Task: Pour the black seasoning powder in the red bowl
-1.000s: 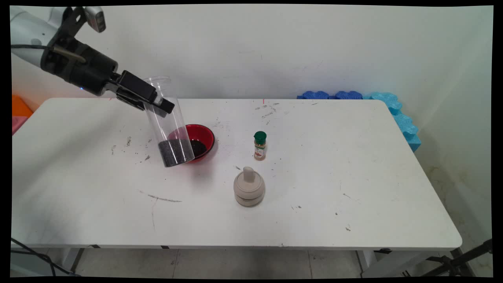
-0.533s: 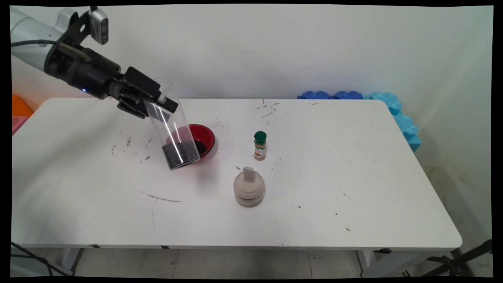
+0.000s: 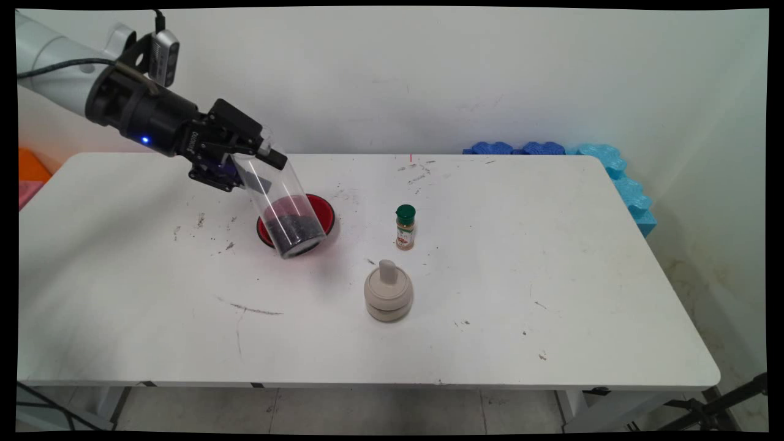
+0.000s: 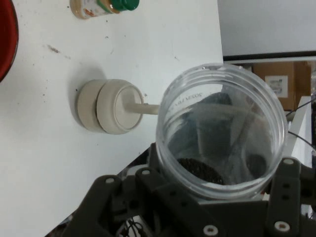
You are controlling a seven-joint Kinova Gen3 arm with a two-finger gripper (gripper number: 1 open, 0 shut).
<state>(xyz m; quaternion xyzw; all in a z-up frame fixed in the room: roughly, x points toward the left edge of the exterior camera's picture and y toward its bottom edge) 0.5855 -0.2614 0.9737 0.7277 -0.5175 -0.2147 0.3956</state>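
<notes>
Gripper (image 3: 248,160) is clamped on the upper part of a clear plastic jar (image 3: 278,202), one finger on each side of the wall, and carries it clear of the table (image 3: 490,294). Jar attitude: tilted, its long axis running from the open mouth at the hand, upper left in the main view, down to its closed base at lower right. A layer of dark granules (image 3: 293,228) lies in the low end; in the hand view the same granules (image 4: 200,170) sit against the lower side of the jar (image 4: 222,133), well short of the rim.

Position: the jar's base hangs over a red bowl (image 3: 323,211), which is largely behind it in the main view; whether jar and bowl touch cannot be determined. Only a sliver of the bowl (image 4: 6,37) shows in the hand view.

To the right of the bowl, and apart from it, stand a green-capped spice bottle (image 3: 405,227) and, nearer the camera, a beige lidded pot with a knob (image 3: 388,294).

Surface: white, scuffed, with dark specks scattered about. Room: plain white wall behind; blue foam pieces (image 3: 588,160) at the table's far right corner.
</notes>
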